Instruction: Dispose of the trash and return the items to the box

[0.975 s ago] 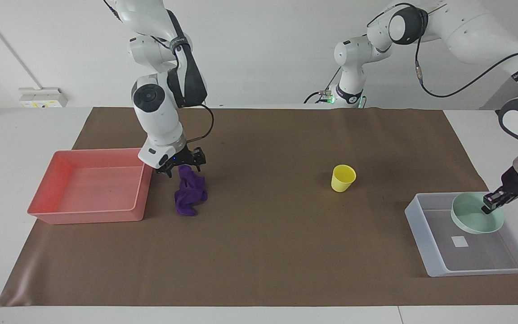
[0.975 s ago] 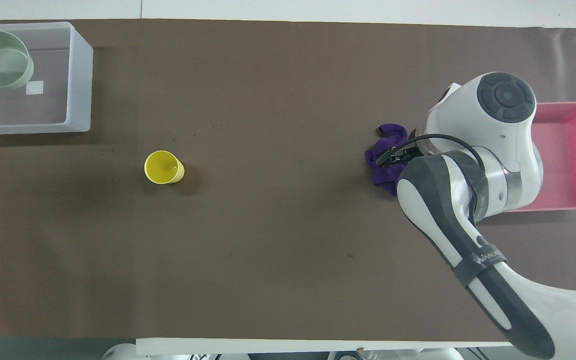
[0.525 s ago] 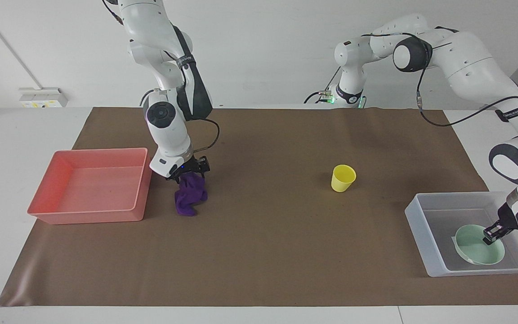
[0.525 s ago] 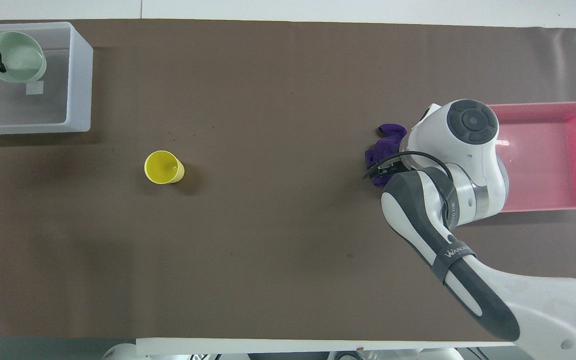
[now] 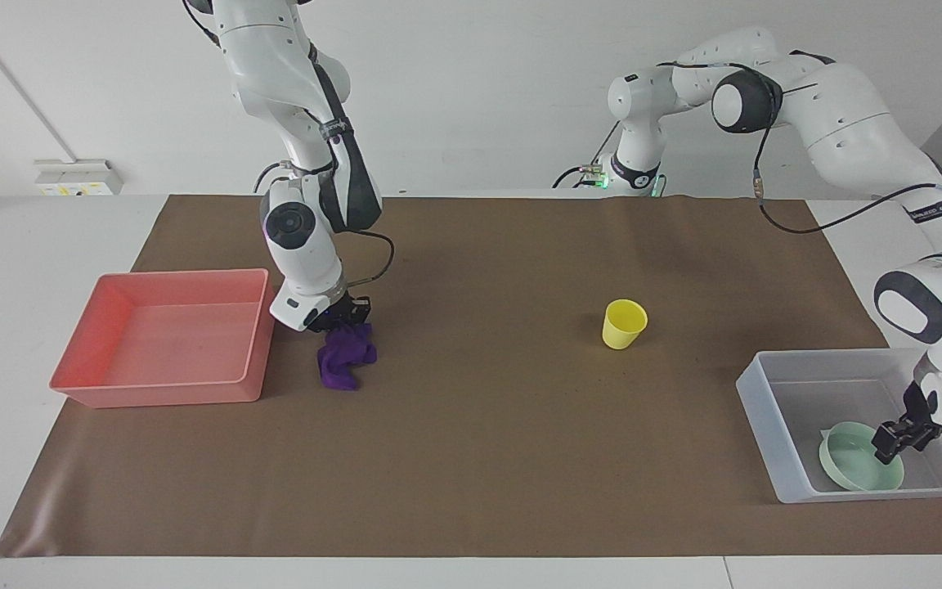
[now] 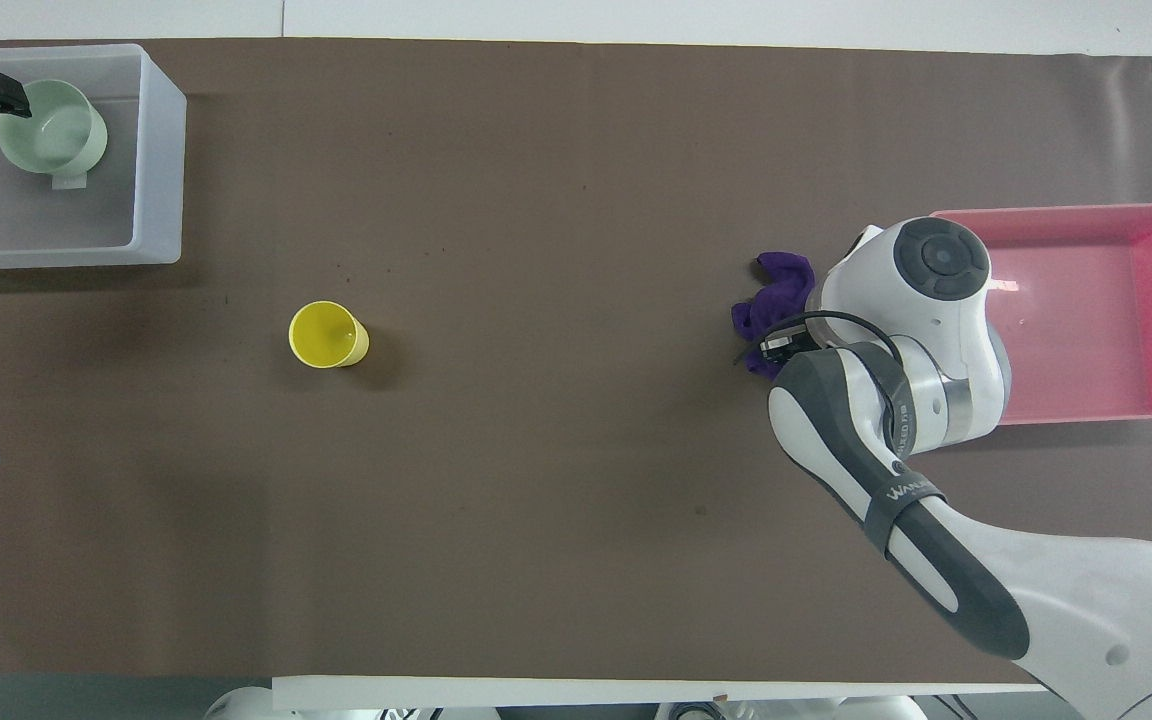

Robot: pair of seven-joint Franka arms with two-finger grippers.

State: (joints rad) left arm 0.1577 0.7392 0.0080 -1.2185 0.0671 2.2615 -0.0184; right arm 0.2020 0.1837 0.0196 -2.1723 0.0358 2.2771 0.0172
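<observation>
The purple cloth (image 5: 344, 360) lies crumpled on the brown mat beside the pink tray; it also shows in the overhead view (image 6: 776, 295). My right gripper (image 5: 344, 321) is pressed down onto the end of the cloth nearer the robots. The mint-green bowl (image 5: 851, 458) lies low in the translucent box (image 5: 765, 409), in the part farthest from the robots. My left gripper (image 5: 890, 446) is inside the box, opening at the bowl's rim. The yellow cup (image 5: 624, 323) stands upright on the mat between cloth and box, apart from both grippers.
The pink tray (image 5: 160, 393) holds nothing and sits at the right arm's end of the table, its wall close to the cloth. The brown mat (image 5: 479, 458) covers most of the table. A cable hangs from the left arm.
My left gripper lowered the bowl from above the box down into it, farther from the robots. My right gripper came down onto the cloth and squashed its top.
</observation>
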